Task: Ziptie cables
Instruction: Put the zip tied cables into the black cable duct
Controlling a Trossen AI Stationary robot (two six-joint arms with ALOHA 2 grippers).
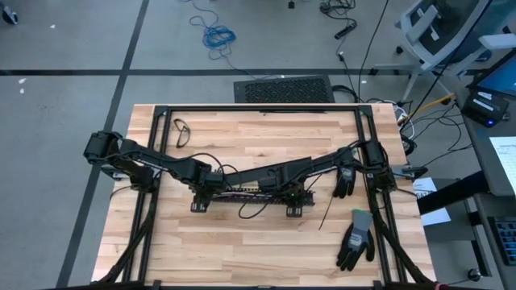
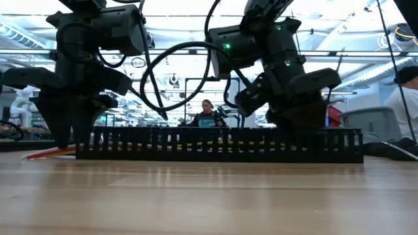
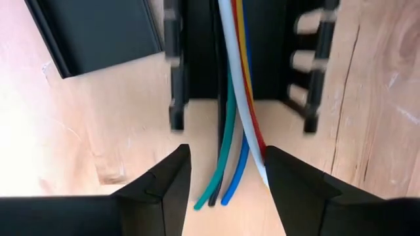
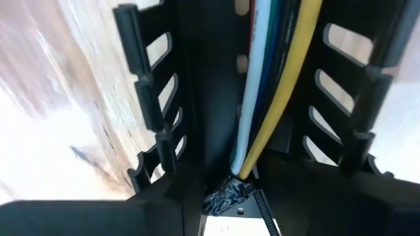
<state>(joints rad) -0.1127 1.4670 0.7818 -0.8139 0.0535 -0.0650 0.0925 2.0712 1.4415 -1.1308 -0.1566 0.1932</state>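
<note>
The cables lie lengthwise in a black slotted duct (image 1: pixel 250 193) at mid-table. Their free ends (image 3: pixel 226 187), green, black, blue, white, red and yellow, stick out of one duct end onto the wood. My left gripper (image 3: pixel 226 177) (image 1: pixel 201 192) is open, pointing down, with one finger on each side of these ends. At the duct's other end my right gripper (image 4: pixel 230 213) (image 1: pixel 294 195) reaches down into the channel. It looks open around the bundle's black wrapped tip (image 4: pixel 226 193). A ridged zip-tie strip (image 4: pixel 262 210) lies beside that tip. My left gripper stands astride the wire ends from above. The white wire (image 3: pixel 259 160) runs right up to the inner edge of one finger; I cannot tell whether they touch. My right gripper has the black tip between its fingers; I cannot tell whether it touches it.
Two grey-black gloves (image 1: pixel 355 238) (image 1: pixel 345 181) lie on the table's right part, with a loose black zip tie (image 1: pixel 326 213) between them and the duct. A black loop (image 1: pixel 181 130) lies near the far left corner. Bare wood lies toward the near edge. A person (image 2: pixel 207 114) sits in the room beyond.
</note>
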